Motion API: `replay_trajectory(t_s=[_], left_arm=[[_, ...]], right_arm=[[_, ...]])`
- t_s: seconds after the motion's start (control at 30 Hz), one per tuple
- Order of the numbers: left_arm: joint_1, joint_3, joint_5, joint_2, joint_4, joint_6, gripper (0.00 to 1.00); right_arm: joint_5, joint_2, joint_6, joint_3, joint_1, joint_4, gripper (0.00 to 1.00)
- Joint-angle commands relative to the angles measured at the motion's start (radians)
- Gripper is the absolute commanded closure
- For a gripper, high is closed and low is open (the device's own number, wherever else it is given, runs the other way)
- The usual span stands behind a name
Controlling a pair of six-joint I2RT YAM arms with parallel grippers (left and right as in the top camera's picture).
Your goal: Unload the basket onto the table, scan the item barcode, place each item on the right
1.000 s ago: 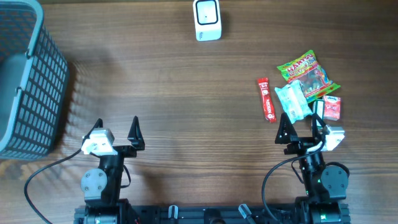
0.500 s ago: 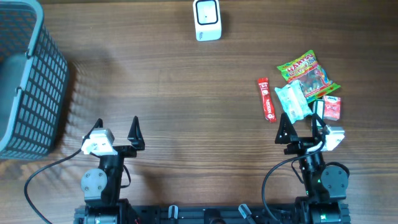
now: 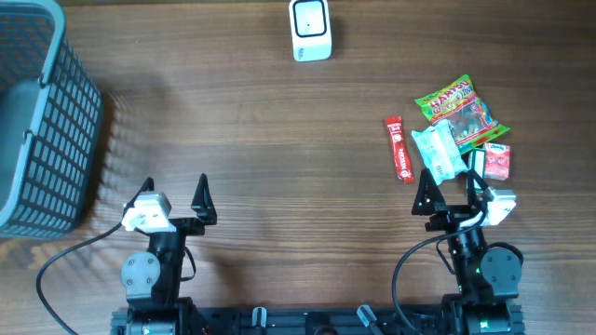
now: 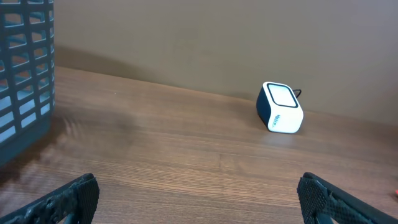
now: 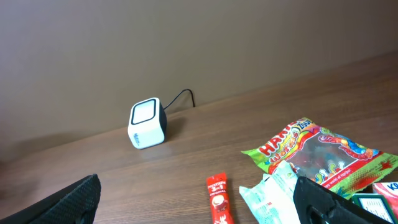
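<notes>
Red, thin and flat, the stick lies on the desk at the left edge of a snack heap, just beside a pale packet that overlaps the gummies, with a small box alongside. The right end effector sits at the heap's near edge, jaws wide and empty. The left end effector is likewise open and holds nothing, near the basket. The scanner stands well apart at the far edge. Likely trouble: the crowded wrappers invite pinching two at once, a slick packet may slip, or the barcode may end up facing away from the scanner.
</notes>
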Motion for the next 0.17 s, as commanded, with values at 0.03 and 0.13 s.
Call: replay_trajectory(t_s=[0.03,0.13], left_arm=[[0.007,-0.001,-0.013,-0.009,-0.011,0.019,0.0],[0.007,-0.001,-0.013,-0.009,-0.011,0.019,0.0]], right_arm=[[-0.012,0.002,0.006,-0.001,-0.004,0.003,0.0],[-0.012,0.002,0.006,-0.001,-0.004,0.003,0.0]])
